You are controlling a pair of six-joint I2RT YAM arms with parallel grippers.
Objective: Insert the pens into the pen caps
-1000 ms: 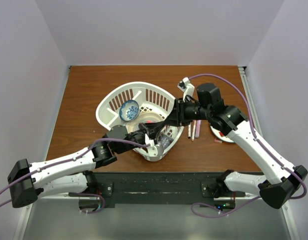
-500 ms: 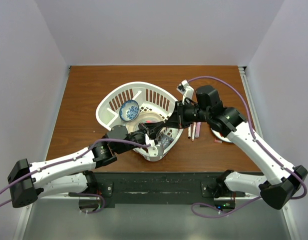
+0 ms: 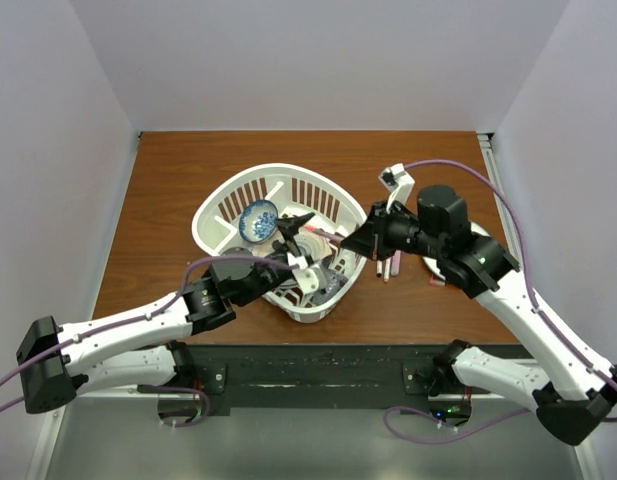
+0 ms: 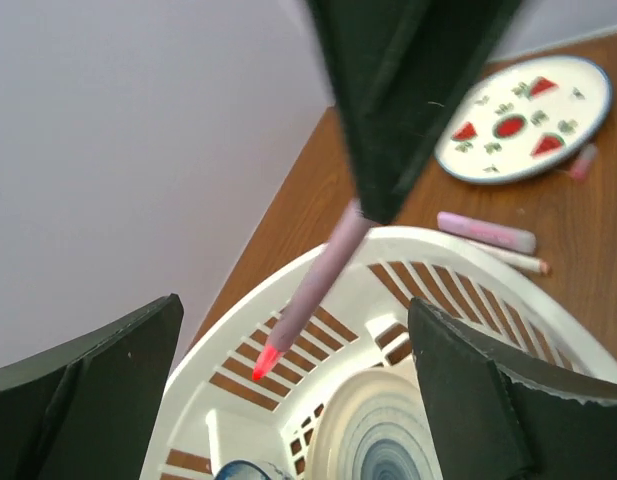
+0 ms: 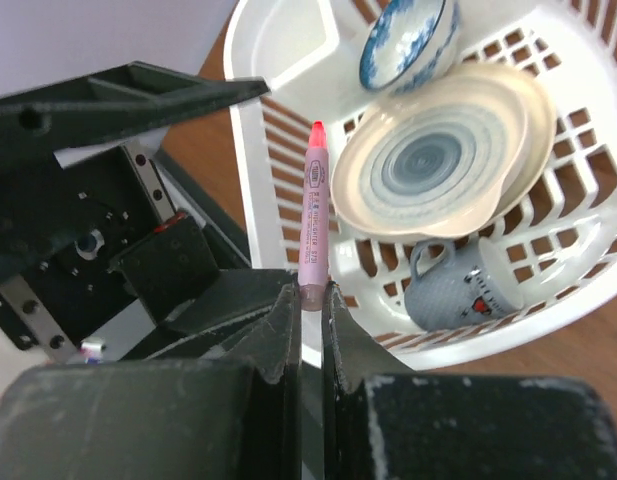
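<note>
My right gripper [image 5: 310,290] is shut on the back end of a pink pen [image 5: 314,210]. Its bare red tip points left over the white basket [image 3: 268,170]. My left gripper [image 3: 300,240] stands wide open above the basket and faces that tip. The pen [image 4: 308,290] hangs between the left gripper's spread fingers [image 4: 88,385] without touching them. Two or three more pens [image 3: 388,262] lie on the table right of the basket. A short pink piece that looks like a pen cap [image 3: 436,283] lies by the plate. No other pen caps show.
Inside the basket are a blue-and-white bowl [image 3: 258,220], a cream plate [image 5: 438,165] and a grey mug [image 5: 463,285]. A plate with a watermelon pattern [image 4: 518,120] sits on the table to the right, largely under my right arm.
The left gripper has opened and let go of the pen. The right gripper has shut on the pen and drawn back to the right with it.
</note>
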